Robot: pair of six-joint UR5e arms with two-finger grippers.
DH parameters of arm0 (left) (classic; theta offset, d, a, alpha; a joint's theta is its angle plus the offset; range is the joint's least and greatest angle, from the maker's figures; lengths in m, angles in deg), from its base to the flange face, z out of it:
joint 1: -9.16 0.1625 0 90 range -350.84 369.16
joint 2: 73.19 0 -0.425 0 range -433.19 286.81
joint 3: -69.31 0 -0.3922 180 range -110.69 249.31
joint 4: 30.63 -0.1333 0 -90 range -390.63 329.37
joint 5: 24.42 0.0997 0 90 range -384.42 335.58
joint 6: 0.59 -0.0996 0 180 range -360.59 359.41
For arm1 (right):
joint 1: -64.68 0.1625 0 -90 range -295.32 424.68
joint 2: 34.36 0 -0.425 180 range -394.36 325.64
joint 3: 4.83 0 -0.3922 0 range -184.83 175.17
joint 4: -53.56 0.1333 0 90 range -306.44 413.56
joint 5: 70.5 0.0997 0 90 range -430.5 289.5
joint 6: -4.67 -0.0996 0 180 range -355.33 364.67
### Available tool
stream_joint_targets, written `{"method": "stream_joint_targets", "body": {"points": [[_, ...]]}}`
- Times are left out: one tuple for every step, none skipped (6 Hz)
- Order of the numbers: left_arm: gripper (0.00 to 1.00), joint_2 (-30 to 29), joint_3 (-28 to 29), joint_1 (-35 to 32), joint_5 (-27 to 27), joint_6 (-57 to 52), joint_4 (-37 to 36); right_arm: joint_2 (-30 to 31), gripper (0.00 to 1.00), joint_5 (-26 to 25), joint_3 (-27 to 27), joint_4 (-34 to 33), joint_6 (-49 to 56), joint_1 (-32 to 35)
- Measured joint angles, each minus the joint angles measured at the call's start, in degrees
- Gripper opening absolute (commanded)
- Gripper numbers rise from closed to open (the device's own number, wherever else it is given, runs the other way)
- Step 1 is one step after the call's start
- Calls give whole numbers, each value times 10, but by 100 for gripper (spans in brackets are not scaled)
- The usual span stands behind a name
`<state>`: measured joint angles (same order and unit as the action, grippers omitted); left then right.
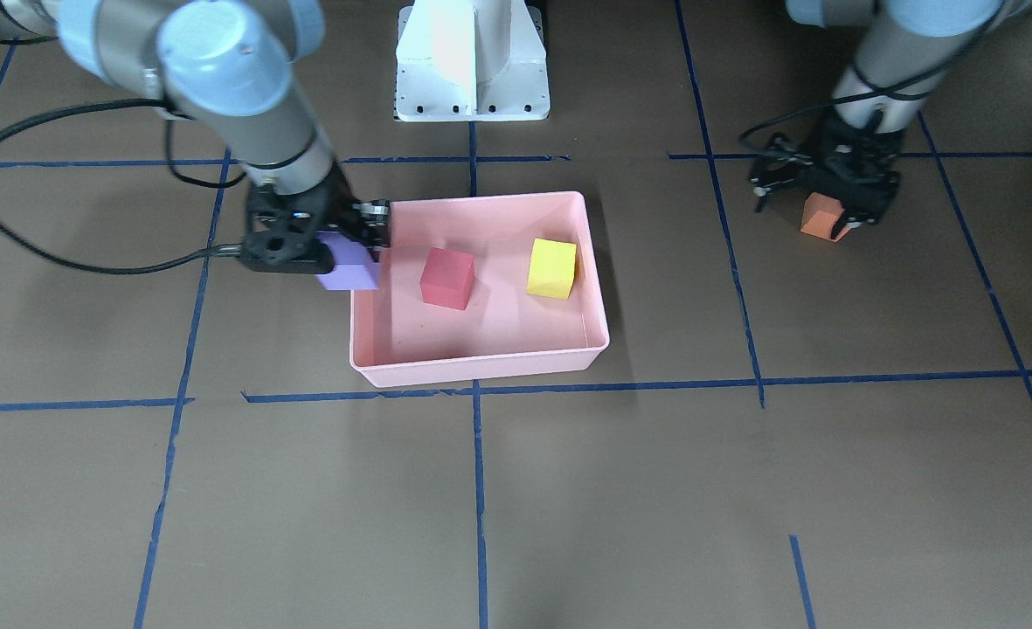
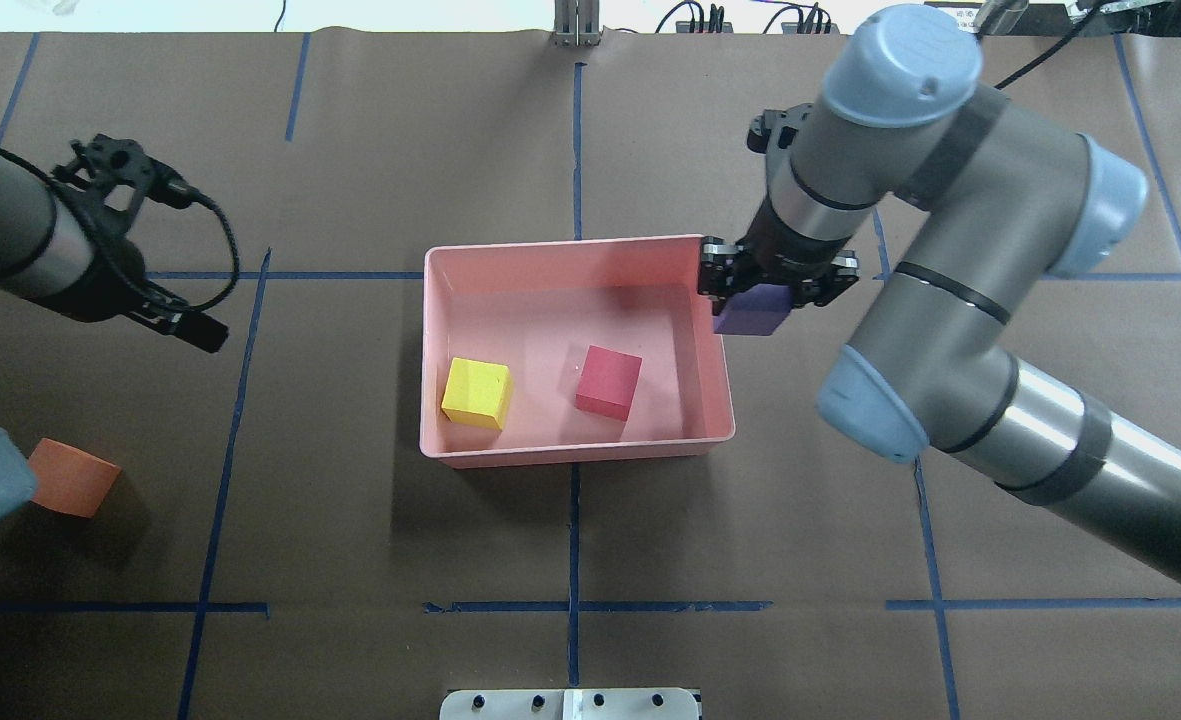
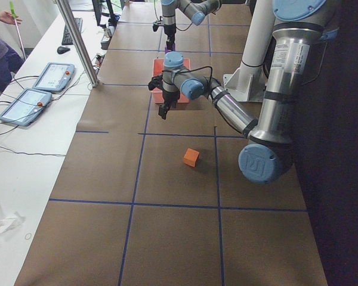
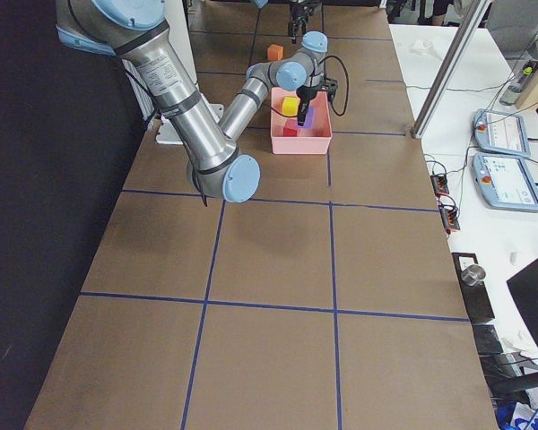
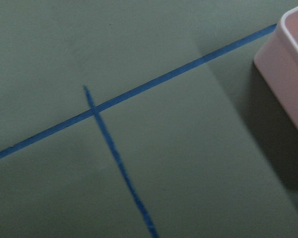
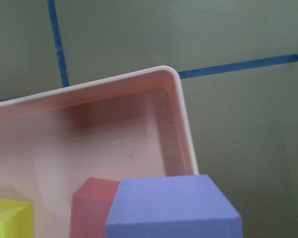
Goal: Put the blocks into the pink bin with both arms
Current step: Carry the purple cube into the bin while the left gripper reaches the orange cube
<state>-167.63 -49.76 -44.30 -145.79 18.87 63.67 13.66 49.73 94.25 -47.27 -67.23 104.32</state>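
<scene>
The pink bin (image 1: 481, 371) holds the red block (image 1: 446, 278) and the yellow block (image 1: 552, 268). My right gripper (image 2: 755, 300) is shut on the purple block (image 2: 753, 310) and holds it over the bin's rim (image 2: 715, 330) on the robot's right side. The right wrist view shows the purple block (image 6: 174, 208) above that corner of the bin (image 6: 184, 124). The orange block (image 2: 72, 477) lies on the table far to the bin's left. My left gripper (image 2: 200, 335) hangs raised and empty between that block and the bin, and its jaws look open.
The white pedestal base (image 1: 472, 61) stands at the robot's side of the table, behind the bin. Blue tape lines (image 2: 575, 600) cross the brown table. A black cable (image 1: 61, 253) loops off the right arm. The left wrist view shows table and a bin corner (image 5: 293, 54).
</scene>
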Motion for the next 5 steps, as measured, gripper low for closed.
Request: {"method": "stream_joint_targets", "body": {"points": [[100,55,3,-17,-20,-30,60,-24,100,-25,-21,4,-33,-24],[100,108,21,-22,-26,-35,137,-30,100,-42,-28,13,-45,-39],[100,149,50,-22,-26,-15,197,-29,100,-49,-29,18,-47,-44],[100,173,86,-20,-24,25,266,-25,100,-50,-29,22,-45,-44],[100,184,118,-12,-25,75,335,-18,100,-51,-29,30,-42,-45]]}}
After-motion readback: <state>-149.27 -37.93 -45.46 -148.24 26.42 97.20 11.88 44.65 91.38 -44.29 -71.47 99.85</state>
